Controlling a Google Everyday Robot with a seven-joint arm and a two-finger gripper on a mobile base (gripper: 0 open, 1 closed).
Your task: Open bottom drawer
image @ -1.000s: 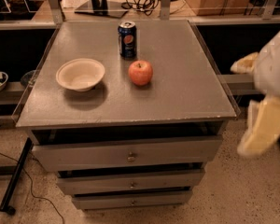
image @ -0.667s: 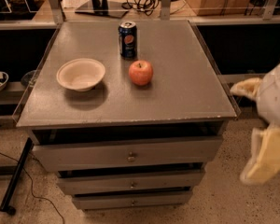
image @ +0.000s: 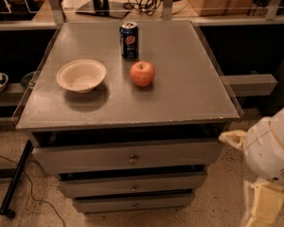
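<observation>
At the far left, a black pole (image: 15, 178) lay slanted on the speckled floor (image: 38, 212), with a thin dark cable (image: 31, 188) trailing beside it. The grey cabinet (image: 132, 112) stood in the middle of the view, its flat top reaching nearly across the frame. On the left part of that top sat an empty white bowl (image: 81, 75), upright. To its right and further back stood a blue soda can (image: 129, 40), upright, bearing a round red, white and blue emblem like the Pepsi mark; its lettering could not be read. Just in front of the can and slightly right rested a red apple (image: 142, 73), stem up, apart from both can and bowl.

Below the top were three grey drawer fronts, stepped back one under another. The top drawer (image: 85, 159) was the widest, and the middle drawer (image: 94, 187) sat beneath it. The bottom drawer (image: 104, 204) was the lowest and slimmest, close to the floor, with a small round metal knob (image: 134, 205) at its centre. No drawer front carried any label.

At the right edge, the robot's rounded white arm housing (image: 270, 150) hung beside the cabinet's right corner. Beneath it, the cream-coloured gripper (image: 262, 206) was low in the bottom right corner, well apart from the bottom drawer's knob and touching nothing visible. It was spread wide open.
</observation>
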